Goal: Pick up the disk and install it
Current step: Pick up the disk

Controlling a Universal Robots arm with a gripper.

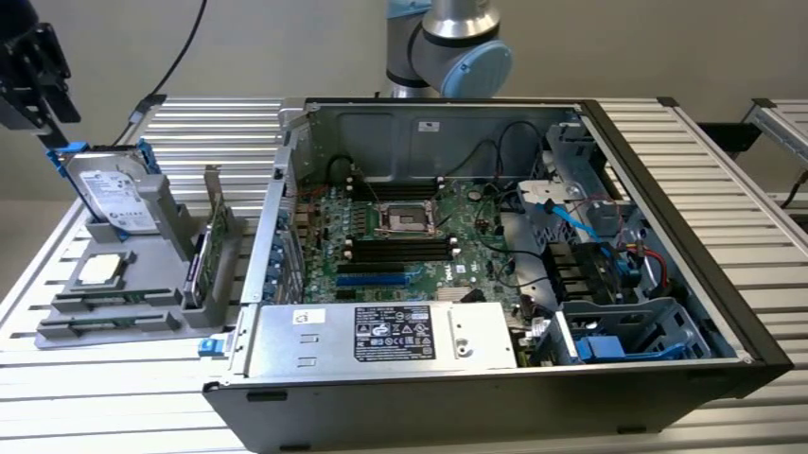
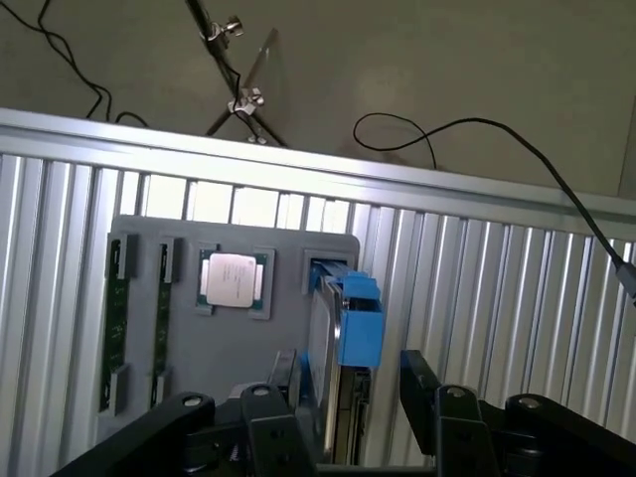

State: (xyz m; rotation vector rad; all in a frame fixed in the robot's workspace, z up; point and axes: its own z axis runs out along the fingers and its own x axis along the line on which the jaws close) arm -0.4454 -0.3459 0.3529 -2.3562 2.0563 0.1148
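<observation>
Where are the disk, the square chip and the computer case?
the disk (image 1: pixel 112 189): exterior view, silver labelled face.
the square chip (image 2: pixel 234 279): wrist view, middle of its top.
the computer case (image 1: pixel 378 132): exterior view, inner back wall.

Upper left of the exterior view: gripper (image 1: pixel 44 99) sits over the upright disk (image 1: pixel 116 194) with open air above and outward, its fingers (image 2: pixel 419 383) spread to either side of the blue carrier. Toward frame centre, the thin upright card (image 1: pixel 212 241) and the case wall (image 1: pixel 280 218) hem in the holder (image 1: pixel 127 303). Lower right, the drive cage (image 1: pixel 638 326) is open-topped, but cables (image 1: pixel 570 219) crowd its far side.
</observation>
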